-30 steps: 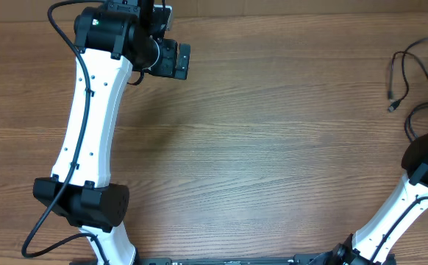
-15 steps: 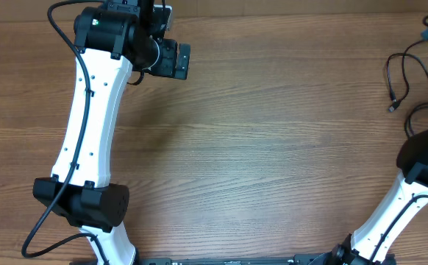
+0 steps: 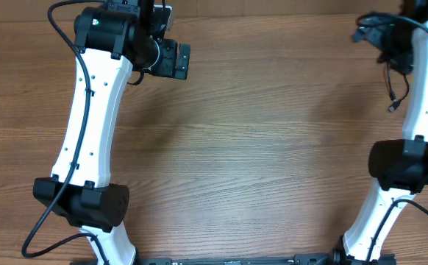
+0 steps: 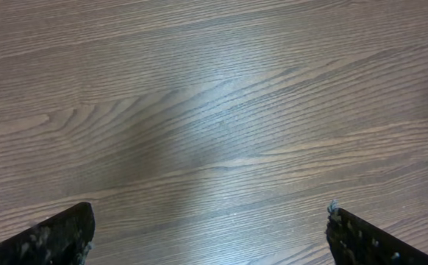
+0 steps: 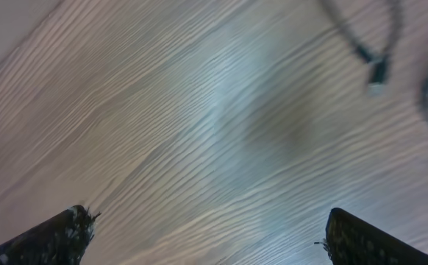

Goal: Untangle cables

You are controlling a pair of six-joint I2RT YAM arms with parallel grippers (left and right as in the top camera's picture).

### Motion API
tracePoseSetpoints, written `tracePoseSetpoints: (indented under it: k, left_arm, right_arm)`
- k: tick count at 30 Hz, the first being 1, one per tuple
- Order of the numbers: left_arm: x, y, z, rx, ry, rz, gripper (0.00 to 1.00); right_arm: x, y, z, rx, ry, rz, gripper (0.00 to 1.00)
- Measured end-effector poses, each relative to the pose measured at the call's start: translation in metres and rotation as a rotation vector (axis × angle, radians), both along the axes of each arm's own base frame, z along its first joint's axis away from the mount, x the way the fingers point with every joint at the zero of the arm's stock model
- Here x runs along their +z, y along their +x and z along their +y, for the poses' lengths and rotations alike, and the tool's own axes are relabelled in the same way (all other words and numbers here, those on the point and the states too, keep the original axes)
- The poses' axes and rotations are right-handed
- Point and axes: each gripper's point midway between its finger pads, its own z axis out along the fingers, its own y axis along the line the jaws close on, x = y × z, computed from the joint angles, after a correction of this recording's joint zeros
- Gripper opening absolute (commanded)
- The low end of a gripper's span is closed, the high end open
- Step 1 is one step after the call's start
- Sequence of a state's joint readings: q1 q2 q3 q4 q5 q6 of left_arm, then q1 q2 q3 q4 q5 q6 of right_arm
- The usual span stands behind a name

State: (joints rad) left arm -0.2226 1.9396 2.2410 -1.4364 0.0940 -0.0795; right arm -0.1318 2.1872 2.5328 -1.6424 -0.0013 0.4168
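Right gripper (image 5: 208, 215): jaws gaping wide, holding nothing; the arm is swinging left, now moving away from the cables (image 5: 376, 68) (blurred, lying just beyond). Withdrawal is under way. Left gripper (image 4: 210, 212): wide, idling well apart from the cables.

The flat wooden table (image 3: 273, 147) is mid-brown with fine, darker grain lines running across it. The left robot arm (image 3: 89, 110) and the right robot arm (image 3: 426, 88) have white shells with black joints. The thin black flexible cable (image 3: 390, 92) ends in a silver tip.
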Motion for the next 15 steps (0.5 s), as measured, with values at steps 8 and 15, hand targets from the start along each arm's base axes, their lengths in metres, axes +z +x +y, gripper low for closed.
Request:
tracePoseSetpoints:
  k: [8,15]
  left_arm:
    - [0.0,0.0,0.0,0.0,0.0,0.0,1.0]
    - [0.0,0.0,0.0,0.0,0.0,0.0,1.0]
  right_arm:
    - [0.0,0.003,0.062,0.132,0.034,-0.002,1.0]
    - [0.001,0.006,0.073,0.156,0.034,-0.013,1.0]
